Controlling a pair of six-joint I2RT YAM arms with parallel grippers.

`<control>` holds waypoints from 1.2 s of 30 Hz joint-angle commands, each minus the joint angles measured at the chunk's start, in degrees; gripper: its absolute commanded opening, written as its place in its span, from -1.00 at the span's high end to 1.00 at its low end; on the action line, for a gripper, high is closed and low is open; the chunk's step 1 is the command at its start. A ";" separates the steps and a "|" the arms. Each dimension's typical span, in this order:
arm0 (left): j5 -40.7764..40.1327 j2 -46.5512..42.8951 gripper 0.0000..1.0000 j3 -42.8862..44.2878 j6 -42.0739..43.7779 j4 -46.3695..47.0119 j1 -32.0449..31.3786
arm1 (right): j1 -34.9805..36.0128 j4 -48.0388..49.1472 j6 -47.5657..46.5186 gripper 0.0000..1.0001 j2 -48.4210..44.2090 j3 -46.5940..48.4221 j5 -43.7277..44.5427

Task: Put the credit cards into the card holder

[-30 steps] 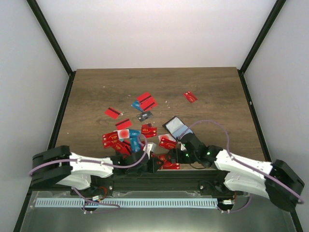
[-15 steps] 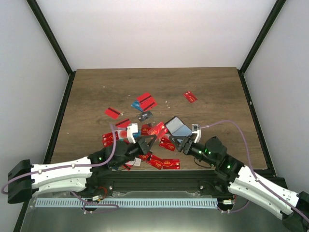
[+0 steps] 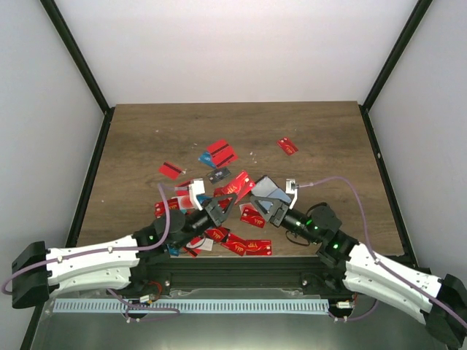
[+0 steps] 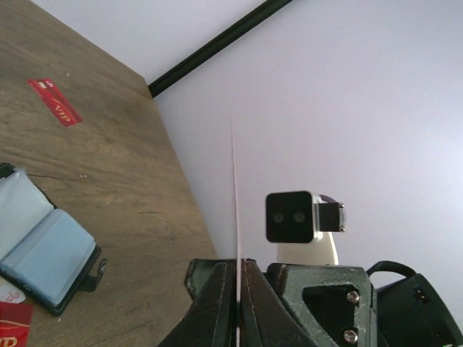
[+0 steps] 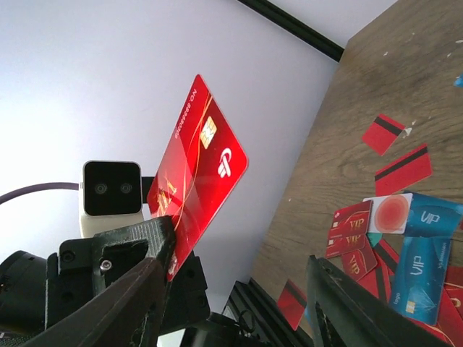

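My left gripper [image 3: 221, 206] is shut on a red credit card [image 3: 238, 185], held off the table and edge-on in the left wrist view [image 4: 234, 195]. The right wrist view shows that card's face [image 5: 197, 170]. The black card holder [image 3: 268, 190] lies open on the table, its greyish-blue pockets up [image 4: 43, 246]. My right gripper [image 3: 272, 210] hovers high above the table, facing the left one, its open [image 5: 239, 318] fingers closing on the red card. More credit cards, red and blue, lie in a pile [image 3: 219, 235] near the front edge.
Loose red cards lie farther back [image 3: 221, 153], at the back right [image 3: 287, 146] and at the left [image 3: 170, 169]. A thin dark card [image 3: 218, 175] sits among them. Black frame posts [image 3: 383, 73] and white walls bound the table.
Both arms rose from the front edge and swung inward. The left gripper lifted a red card high off the table, while the right gripper rose to face it.
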 commanded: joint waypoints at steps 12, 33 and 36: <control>4.20 0.49 0.85 3.17 1.62 3.49 0.28 | -1.65 13.23 0.76 0.31 9.18 6.96 -5.70; 4.46 -5.33 -0.25 12.42 18.92 -23.87 3.38 | -19.32 1.05 -11.00 0.99 9.35 11.98 -28.97; 6.87 -9.09 -0.45 13.14 25.95 -27.56 4.33 | -22.25 -3.50 -16.69 0.99 9.18 13.11 -33.59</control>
